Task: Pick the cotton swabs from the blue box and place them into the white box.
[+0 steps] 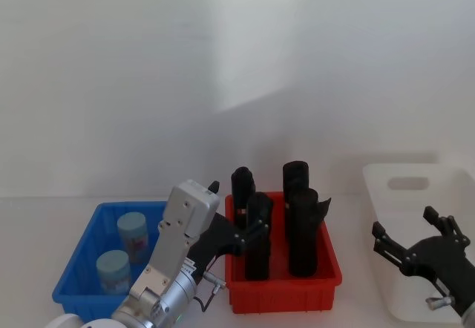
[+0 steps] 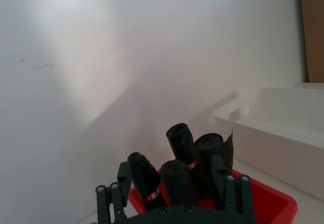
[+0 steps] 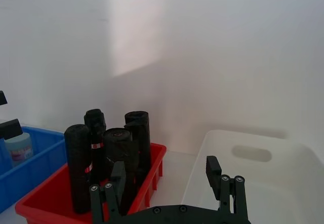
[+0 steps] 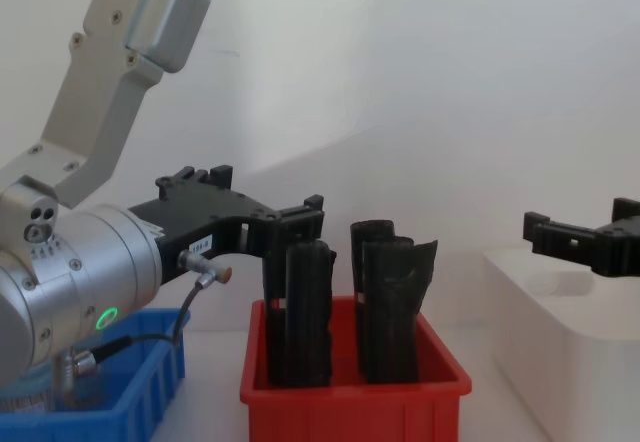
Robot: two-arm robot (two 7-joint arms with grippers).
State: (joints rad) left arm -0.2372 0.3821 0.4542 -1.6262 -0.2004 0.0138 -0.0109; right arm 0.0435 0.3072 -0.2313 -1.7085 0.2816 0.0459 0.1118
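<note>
Your left hand (image 1: 237, 209), spread and empty, is nearer: the upright cotton swabs (image 1: 133, 233) stand lower left of it. Your right hand (image 1: 415, 237), spread, hangs at the white box (image 1: 445, 174).

I see a plain white wall (image 1: 111, 61) right behind the desk (image 1: 30, 220), bare and smooth. The desk top is white too, matte, and meets the wall in a soft line. A brighter light patch (image 1: 252, 38) runs down the wall near the middle of the head view. Its lower edge is slanted, with greyer shade below it and to its right. The chest view catches the same slanted shade edge on the wall. From the left wrist I get a few faint dark marks (image 2: 35, 64) on the wall, plus a brown panel (image 2: 311, 31) standing upright at the wall's far end. Light is soft and even, shadows weak.
</note>
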